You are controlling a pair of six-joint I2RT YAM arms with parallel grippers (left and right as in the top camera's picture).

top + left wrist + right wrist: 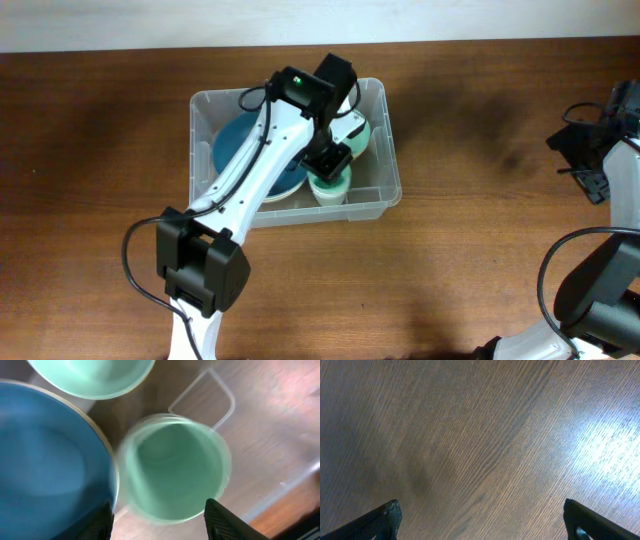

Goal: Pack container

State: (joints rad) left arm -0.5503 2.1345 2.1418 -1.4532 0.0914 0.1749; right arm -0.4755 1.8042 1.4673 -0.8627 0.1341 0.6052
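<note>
The container (378,175) sits mid-counter, long axis running left to right in the overhead view, its right end turned slightly toward the far edge, open mouth up. The left fingers (220,520) hang inside it, over the near right part, pointing straight down; they stand apart, released, holding nothing. Directly beneath and between them is a mint cup (170,470), upright, mouth toward the camera, its outline blurred. I cannot tell whether its rim touches either finger, though it looks let go. The cup stands just beside a blue plate (45,460) that fills the container's left part, and near a mint bowl (90,375) at the far right corner. So the container lies all around the left fingers, and the way out is up. The right fingers (387,520) are spread wide over bare counter (480,435), grasping nothing, well apart from the container on its right. The left arm is by far the nearer. Nothing unpacked shows on the counter, so packing looks largely done.
</note>
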